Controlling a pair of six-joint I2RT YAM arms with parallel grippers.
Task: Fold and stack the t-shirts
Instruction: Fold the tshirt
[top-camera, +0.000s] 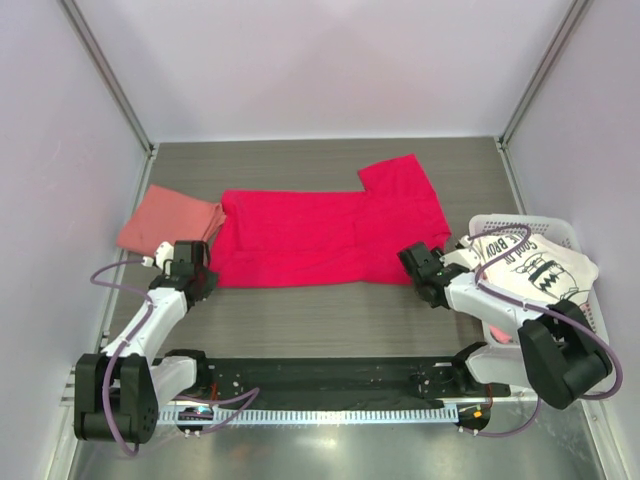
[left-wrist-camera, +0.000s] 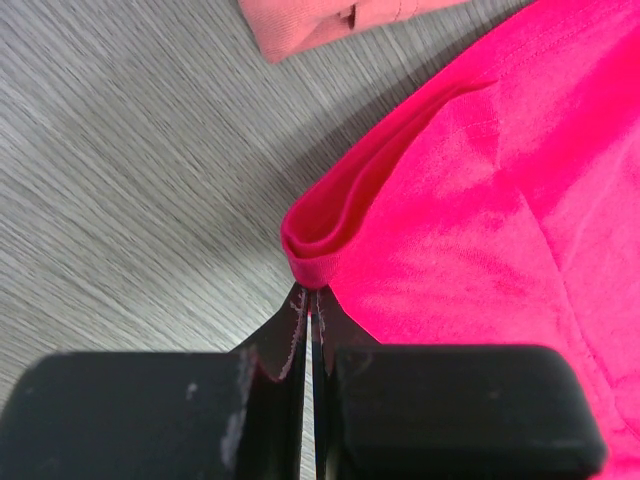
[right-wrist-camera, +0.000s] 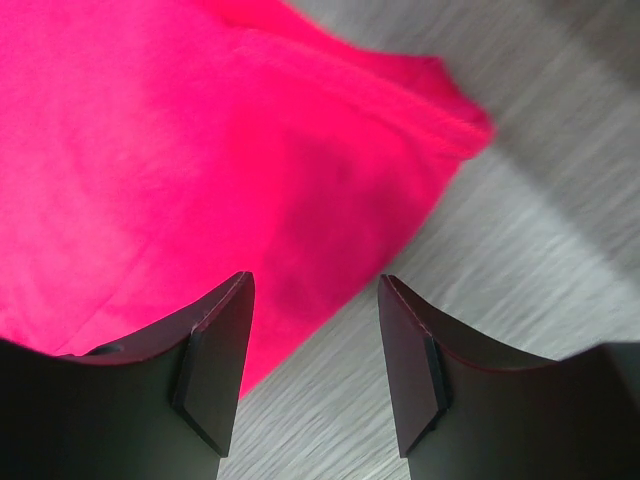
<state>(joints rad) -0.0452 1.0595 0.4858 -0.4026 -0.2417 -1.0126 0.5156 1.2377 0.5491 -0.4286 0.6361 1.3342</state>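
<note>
Top external: crimson t-shirt (top-camera: 320, 235) spread flat at middle of table (top-camera: 330, 320), one sleeve toward far side. Salmon t-shirt (top-camera: 168, 220) folded at its left end, touching. White printed t-shirt (top-camera: 535, 265) heaped in basket (top-camera: 572, 232), right. Left gripper (left-wrist-camera: 308, 300) pinched together on crimson t-shirt's near-left folded corner. Right gripper (right-wrist-camera: 315, 300) jaws apart over near-right hem; view blurred, probably not gripping.
</note>
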